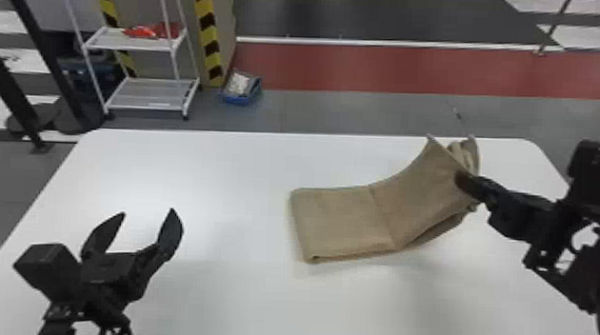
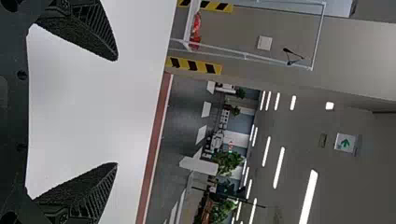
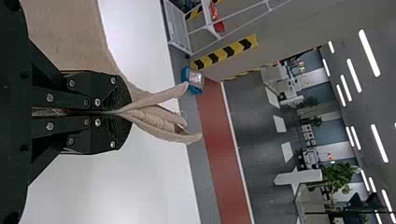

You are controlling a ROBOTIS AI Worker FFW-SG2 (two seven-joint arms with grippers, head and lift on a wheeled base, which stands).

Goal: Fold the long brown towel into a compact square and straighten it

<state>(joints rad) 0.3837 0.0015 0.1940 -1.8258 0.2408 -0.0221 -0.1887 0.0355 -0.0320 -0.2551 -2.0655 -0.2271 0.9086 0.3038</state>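
Note:
In the head view, the brown towel (image 1: 344,223) lies folded right of the table's middle, its left part flat and its right part raised. My right gripper (image 1: 465,182) holds that raised end near the table's far right. The right wrist view has the right gripper (image 3: 123,112) shut on the towel (image 3: 159,121), whose layered edges stick out beyond the fingertips. At the table's left, well apart from the towel, my left gripper (image 1: 144,221) stands open. Seen in the left wrist view, the left gripper (image 2: 116,112) has nothing between its widely spread fingers.
The white table (image 1: 194,165) carries the towel, and its far edge runs just behind the raised end. Beyond it on the floor stand a white wheeled rack (image 1: 149,95) and a blue bin (image 1: 242,89).

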